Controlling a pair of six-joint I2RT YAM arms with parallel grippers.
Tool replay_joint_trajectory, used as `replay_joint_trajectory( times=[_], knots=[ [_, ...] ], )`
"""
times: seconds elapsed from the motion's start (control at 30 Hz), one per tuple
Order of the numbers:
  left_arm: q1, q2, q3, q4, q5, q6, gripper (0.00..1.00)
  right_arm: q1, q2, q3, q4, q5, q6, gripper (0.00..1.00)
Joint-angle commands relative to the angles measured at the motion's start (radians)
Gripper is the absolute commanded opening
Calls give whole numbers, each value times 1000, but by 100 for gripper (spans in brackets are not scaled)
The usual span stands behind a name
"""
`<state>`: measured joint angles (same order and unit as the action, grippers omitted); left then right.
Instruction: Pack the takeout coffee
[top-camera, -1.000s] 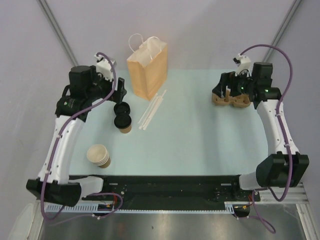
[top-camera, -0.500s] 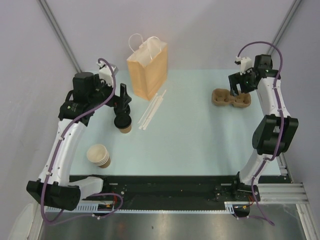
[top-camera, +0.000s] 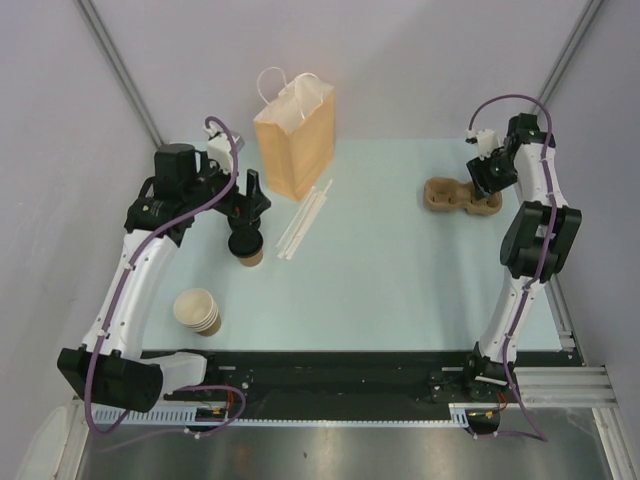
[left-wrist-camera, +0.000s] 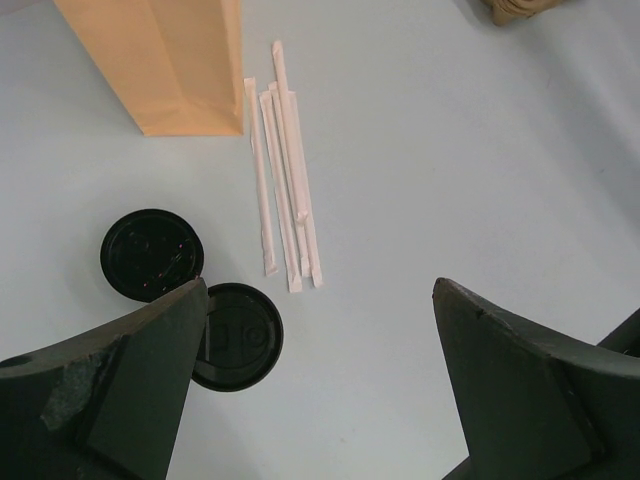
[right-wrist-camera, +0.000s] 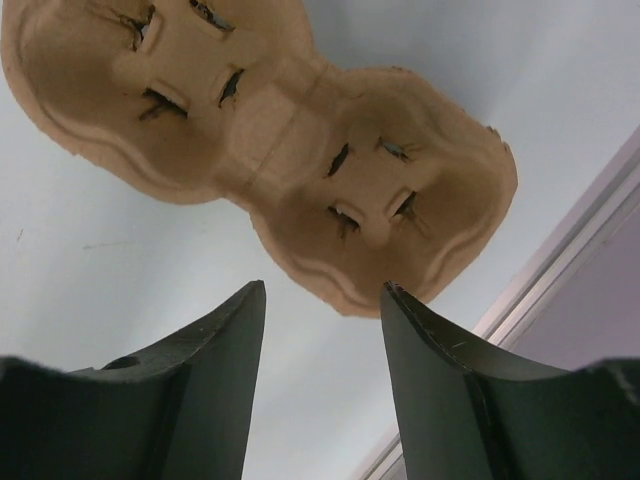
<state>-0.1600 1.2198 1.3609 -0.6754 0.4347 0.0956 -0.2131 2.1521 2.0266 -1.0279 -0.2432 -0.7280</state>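
The takeout coffee (top-camera: 248, 246), a tan paper cup with a black lid, stands left of the table's middle. In the left wrist view its lid (left-wrist-camera: 240, 336) is partly hidden behind my left finger. My left gripper (top-camera: 249, 205) is open and empty, hovering just behind and above the cup; its jaws (left-wrist-camera: 318, 290) stand wide apart. A tan paper bag (top-camera: 294, 140) stands upright behind it and also shows in the left wrist view (left-wrist-camera: 170, 60). My right gripper (top-camera: 488, 172) is half open, closing and still empty above the cardboard cup carrier (top-camera: 460, 197), its jaws (right-wrist-camera: 322, 288) just short of the carrier's edge (right-wrist-camera: 270, 130).
A spare black lid (left-wrist-camera: 152, 254) lies beside the cup. Several wrapped straws (top-camera: 305, 220) lie right of the bag. A stack of lidless paper cups (top-camera: 198, 311) stands near the front left. The table's right edge rail (right-wrist-camera: 560, 260) is close to the carrier.
My right gripper has come down toward the carrier, the arm folding toward the right edge. My left gripper has moved right, over the spare lid, toward the cup.
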Motion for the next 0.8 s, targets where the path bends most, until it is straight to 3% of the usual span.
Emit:
replay_joint_trajectory(
  times=[0.0,0.77],
  knots=[
    [5,-6,-6,13,26,-17,100,6,58,95,-61,-30,-22,54],
    [4,3,-25,8,18,-19,100,37,140,113,-35,-61,36,39]
  ],
)
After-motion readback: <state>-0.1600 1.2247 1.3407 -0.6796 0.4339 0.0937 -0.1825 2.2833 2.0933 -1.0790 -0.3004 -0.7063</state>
